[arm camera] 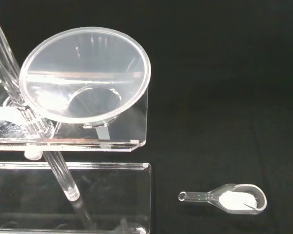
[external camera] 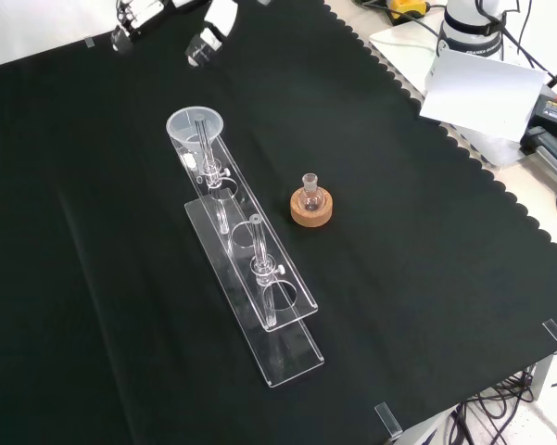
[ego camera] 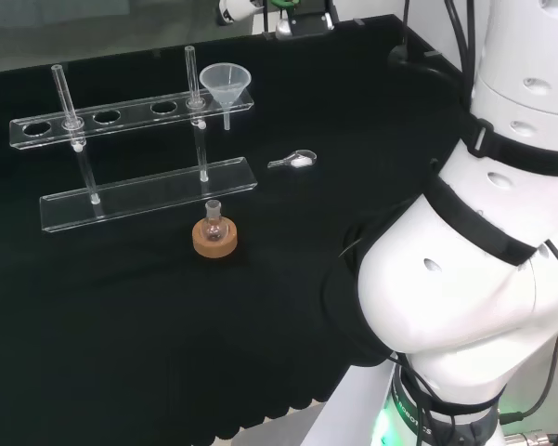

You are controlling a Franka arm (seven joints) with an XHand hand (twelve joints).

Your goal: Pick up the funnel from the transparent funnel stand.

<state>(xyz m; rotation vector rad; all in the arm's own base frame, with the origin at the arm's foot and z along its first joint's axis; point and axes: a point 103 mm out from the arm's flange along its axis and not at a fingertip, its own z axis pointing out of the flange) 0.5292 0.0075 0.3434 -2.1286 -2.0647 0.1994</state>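
Note:
A clear funnel (ego camera: 226,84) sits in the end hole of the transparent stand (ego camera: 130,119), its stem hanging below the top shelf. In the front view the funnel (external camera: 196,125) is at the far end of the stand (external camera: 283,348), nearest the hand. The hand (external camera: 210,35) hovers above and beyond it at the view's top, fingers spread and fairly straight, holding nothing. In the head view the hand (ego camera: 230,11) is just beyond the funnel at the top edge. The wrist view looks down into the funnel's mouth (arm camera: 85,73) over the stand's shelf (arm camera: 122,142).
A small flask on a cork ring (ego camera: 214,234) stands in front of the stand, also the flask (external camera: 311,204). A clear scoop with white powder (ego camera: 295,160) lies right of the stand, seen close as the scoop (arm camera: 234,198). Two upright clear posts (ego camera: 192,74) rise through the stand.

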